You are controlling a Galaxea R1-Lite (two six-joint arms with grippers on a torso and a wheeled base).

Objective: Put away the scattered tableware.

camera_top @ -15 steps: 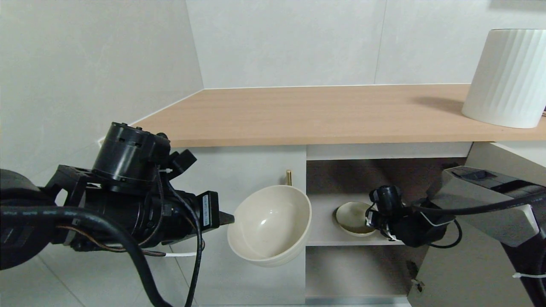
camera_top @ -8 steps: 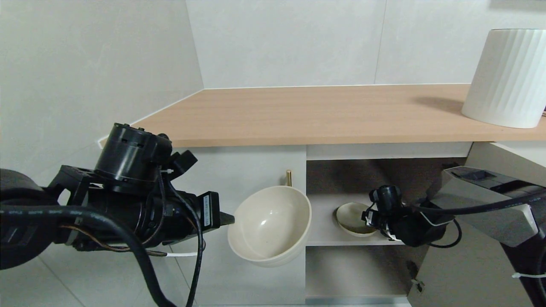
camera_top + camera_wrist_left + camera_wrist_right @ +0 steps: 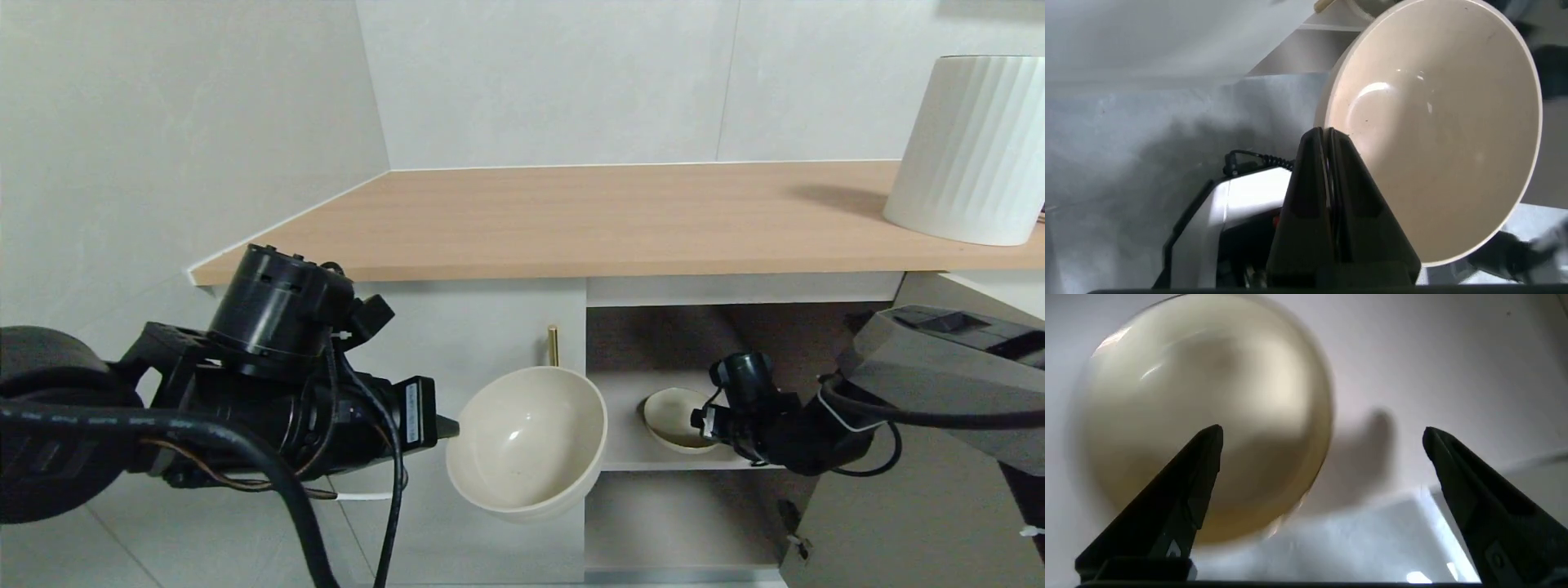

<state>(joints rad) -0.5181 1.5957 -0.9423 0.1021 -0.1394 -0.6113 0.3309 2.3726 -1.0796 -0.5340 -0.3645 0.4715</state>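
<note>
Glossy bowl (image 3: 526,445), perhaps ceramic; matt wood-grain countertop (image 3: 612,220).

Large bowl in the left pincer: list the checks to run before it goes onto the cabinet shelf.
1. Left pincer shut on large bowl rim: ok.
2. Small bowl resting on shelf: ok.
3. Right pincer open: ok.
4. Right pincer clear of the shelf: not ok, it sits at the small bowl.
5. Shelf room for the large bowl: cannot tell.
</note>
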